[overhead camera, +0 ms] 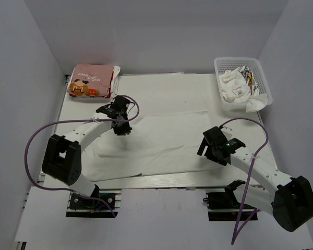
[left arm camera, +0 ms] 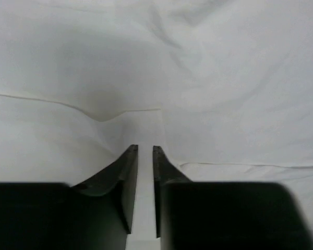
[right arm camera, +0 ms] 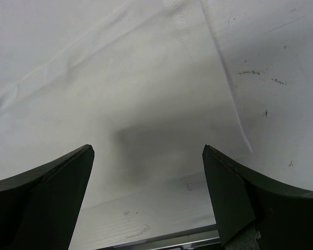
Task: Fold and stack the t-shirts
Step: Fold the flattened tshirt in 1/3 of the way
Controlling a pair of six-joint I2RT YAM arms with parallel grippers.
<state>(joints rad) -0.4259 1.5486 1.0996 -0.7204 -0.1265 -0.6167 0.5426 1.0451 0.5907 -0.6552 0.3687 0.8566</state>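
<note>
White t-shirt (overhead camera: 161,104) below left hand (left arm camera: 145,150), nearly closed and empty, right hand (right arm camera: 148,149) spread; pink t-shirt (overhead camera: 91,80) lettering illegible.

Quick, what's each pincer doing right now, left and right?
Left pincer: nearly closed, holding nothing.
Right pincer: open, holding nothing.

White tee (overhead camera: 167,120) spread flat mid-table, pink printed tee (overhead camera: 91,80) folded far-left corner

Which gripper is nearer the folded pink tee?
Left. The left gripper, empty above the white tee, sits just in front and right of the pink tee; the right gripper is far across, at the front right.
</note>
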